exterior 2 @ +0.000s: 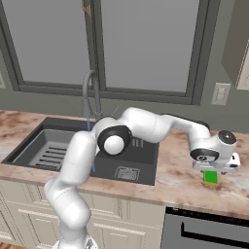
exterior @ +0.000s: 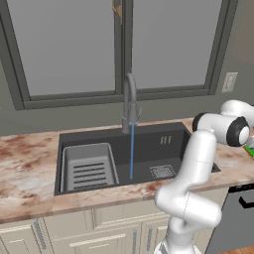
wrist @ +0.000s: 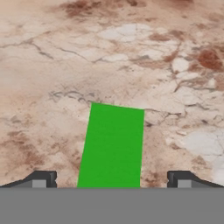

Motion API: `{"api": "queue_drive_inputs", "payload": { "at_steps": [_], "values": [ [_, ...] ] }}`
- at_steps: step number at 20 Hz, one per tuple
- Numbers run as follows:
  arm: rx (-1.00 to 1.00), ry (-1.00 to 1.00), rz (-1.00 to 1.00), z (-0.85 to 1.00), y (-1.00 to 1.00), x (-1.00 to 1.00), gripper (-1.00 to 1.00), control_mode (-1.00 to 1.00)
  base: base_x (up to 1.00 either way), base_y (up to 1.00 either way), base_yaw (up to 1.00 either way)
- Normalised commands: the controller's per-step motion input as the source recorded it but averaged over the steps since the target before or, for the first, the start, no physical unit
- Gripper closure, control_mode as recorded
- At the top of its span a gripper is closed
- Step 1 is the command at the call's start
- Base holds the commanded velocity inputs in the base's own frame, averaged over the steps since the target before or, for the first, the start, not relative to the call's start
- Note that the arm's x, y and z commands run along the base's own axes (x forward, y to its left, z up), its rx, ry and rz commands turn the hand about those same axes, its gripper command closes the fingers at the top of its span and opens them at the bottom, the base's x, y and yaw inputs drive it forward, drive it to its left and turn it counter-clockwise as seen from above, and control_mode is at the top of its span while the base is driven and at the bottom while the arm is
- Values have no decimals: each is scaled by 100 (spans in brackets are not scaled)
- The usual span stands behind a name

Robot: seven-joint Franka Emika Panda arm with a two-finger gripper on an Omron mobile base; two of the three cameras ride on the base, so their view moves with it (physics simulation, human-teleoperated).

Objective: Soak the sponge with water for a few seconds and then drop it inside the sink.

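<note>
Flat bright-green sponge (wrist: 111,146) lies between open hand (wrist: 111,179).

A marbled reddish countertop (exterior: 30,163) runs under a large window (exterior: 69,47); a light grey slotted rack (exterior: 89,167) sits below the window; a wall outlet (exterior 2: 220,93) lies right of the window; pale cabinet fronts (exterior: 64,233) hang under the countertop.

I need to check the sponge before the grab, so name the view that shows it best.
The hand view: the sponge lies flat on the counter, large, between the open fingertips. The right base view shows a small green patch under the hand; the left base view, a sliver at the edge.
</note>
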Motion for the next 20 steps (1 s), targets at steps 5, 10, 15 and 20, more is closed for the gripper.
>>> {"api": "queue_drive_inputs", "payload": {
  "at_steps": [5, 10, 15, 20],
  "values": [
    [0, 1, 0, -2, 17, 0, -100, -100, 0, 0, 0],
    [0, 0, 0, -10, 2, 4, -100, -100, 0, 0, 0],
    [-2, 0, 0, -11, 0, 13, -100, -100, 0, 0, 0],
    [0, 0, 0, -11, 0, 10, -100, -100, 0, 0, 0]
  ]
}}
